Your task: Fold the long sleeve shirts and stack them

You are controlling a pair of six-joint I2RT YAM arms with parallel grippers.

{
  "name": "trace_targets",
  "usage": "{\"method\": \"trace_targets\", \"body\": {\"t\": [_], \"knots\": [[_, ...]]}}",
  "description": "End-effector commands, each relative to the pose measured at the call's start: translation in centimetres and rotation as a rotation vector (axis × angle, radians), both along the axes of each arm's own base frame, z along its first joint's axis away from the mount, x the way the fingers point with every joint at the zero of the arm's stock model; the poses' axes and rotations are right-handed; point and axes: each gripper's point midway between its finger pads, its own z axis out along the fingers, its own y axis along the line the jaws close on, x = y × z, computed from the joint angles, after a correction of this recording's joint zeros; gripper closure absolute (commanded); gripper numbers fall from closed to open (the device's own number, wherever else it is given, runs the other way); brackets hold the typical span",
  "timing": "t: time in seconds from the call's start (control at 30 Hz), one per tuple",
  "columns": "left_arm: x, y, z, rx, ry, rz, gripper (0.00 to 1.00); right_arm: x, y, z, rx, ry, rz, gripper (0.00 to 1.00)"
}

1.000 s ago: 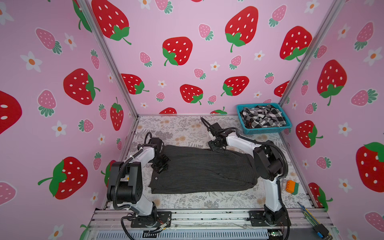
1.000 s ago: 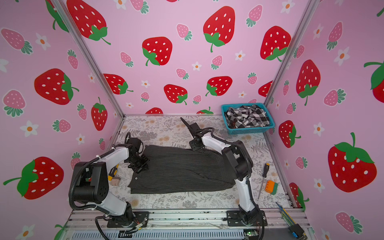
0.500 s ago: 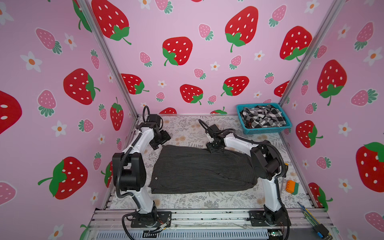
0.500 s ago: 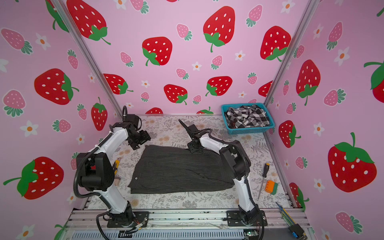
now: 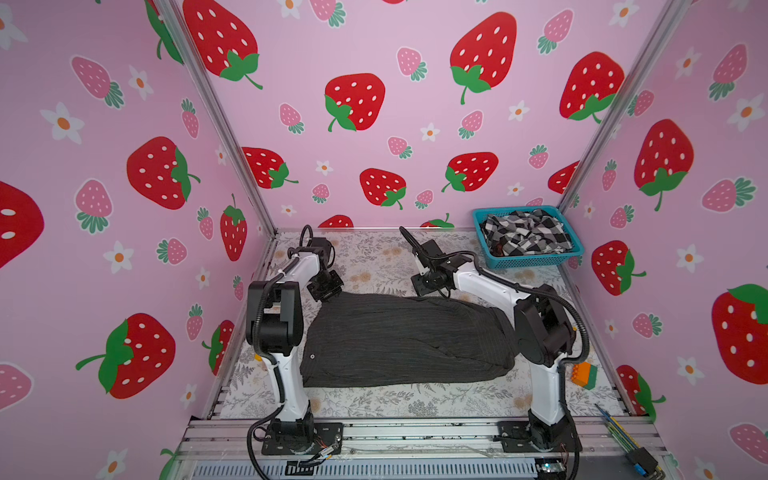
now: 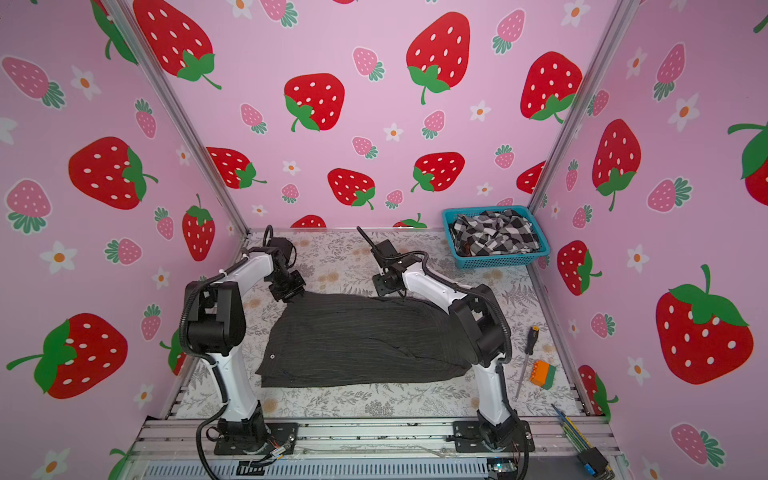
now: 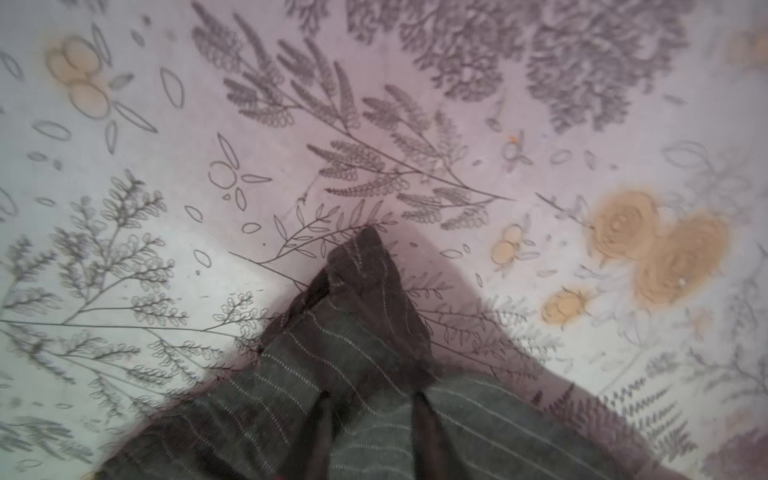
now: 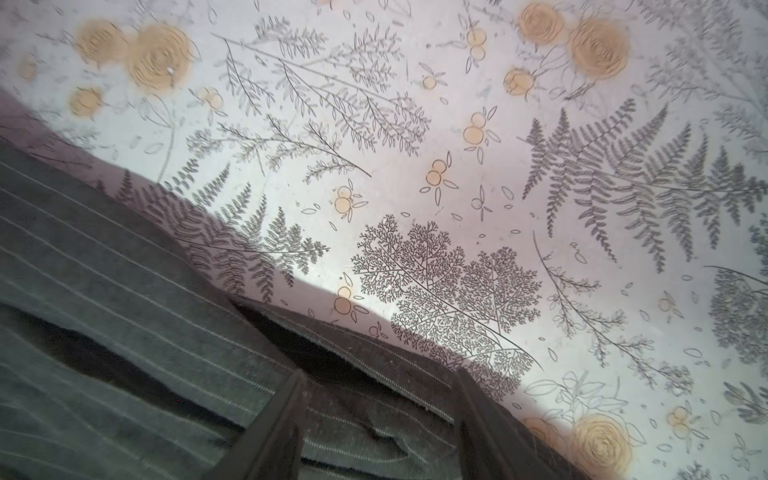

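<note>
Charcoal pinstriped shirt (image 5: pixel 407 336) lies spread flat across the middle of the floral table (image 5: pixel 374 253), between my two arms, in both top views. My left gripper (image 5: pixel 328 291) sits at the shirt's far left corner. From the left wrist camera, its fingers (image 7: pixel 428 428) are partly open, closing on that corner but not yet pinching it, and the cloth bunches into a peak beyond the tips. My right gripper (image 5: pixel 428 286) is at the shirt's far edge, nearer the middle. From the right wrist camera, its jaws stand wide apart, straddling that edge with nothing clamped. A black-and-white checked shirt (image 5: pixel 525 235) lies crumpled in a blue basket (image 5: pixel 536 262) in the far right corner, well apart from both arms.
</note>
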Motion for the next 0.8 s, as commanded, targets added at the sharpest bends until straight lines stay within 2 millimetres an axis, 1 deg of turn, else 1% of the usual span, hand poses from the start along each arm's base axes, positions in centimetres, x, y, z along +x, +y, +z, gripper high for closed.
{"method": "trace_targets", "body": {"t": [0.0,0.13,0.17,0.2,0.23,0.27,0.3,0.37,0.43,0.47,0.5,0.57,0.73,0.77], "knots": [[0.7,-0.3,2.1,-0.007,-0.053,-0.003,1.00,0.1,0.6,2.5,0.052,-0.031,-0.010,0.42],[0.4,-0.2,2.2,0.006,-0.055,-0.013,1.00,0.0,0.8,3.4,0.082,-0.036,-0.013,0.43],[0.4,0.2,2.1,0.030,-0.052,-0.016,0.91,-0.1,0.9,3.6,0.091,-0.036,-0.012,0.43],[0.5,0.8,2.1,0.059,-0.044,-0.012,0.73,-0.2,1.0,3.8,0.097,-0.035,-0.012,0.43],[0.7,1.3,2.1,0.078,-0.039,-0.006,0.60,-0.3,1.1,3.8,0.100,-0.034,-0.011,0.43],[0.9,1.6,1.9,0.091,-0.030,-0.004,0.50,-0.4,1.1,3.8,0.103,-0.032,-0.012,0.43],[1.2,1.9,1.9,0.106,-0.026,-0.001,0.44,-0.5,1.0,3.8,0.107,-0.029,-0.012,0.43],[1.6,2.2,1.4,0.126,-0.006,-0.002,0.40,-0.8,1.0,3.6,0.112,-0.022,-0.013,0.43],[1.9,2.3,0.7,0.131,0.020,-0.006,0.39,-1.2,0.9,3.1,0.111,-0.013,-0.013,0.43],[2.1,2.3,0.3,0.132,0.032,-0.011,0.42,-1.4,0.9,3.0,0.112,-0.010,-0.014,0.43],[2.3,2.3,-0.2,0.131,0.043,-0.012,0.47,-1.6,0.9,2.8,0.113,-0.005,-0.013,0.44],[2.3,2.2,-1.1,0.127,0.068,-0.013,0.51,-2.1,0.7,2.4,0.111,0.001,-0.013,0.44],[1.0,1.6,-2.8,0.090,0.132,0.002,0.53,-2.6,0.0,1.8,0.099,0.008,-0.025,0.45],[0.9,1.7,-2.9,0.088,0.135,0.007,0.57,-2.6,0.0,1.8,0.096,0.007,-0.026,0.45]]}}
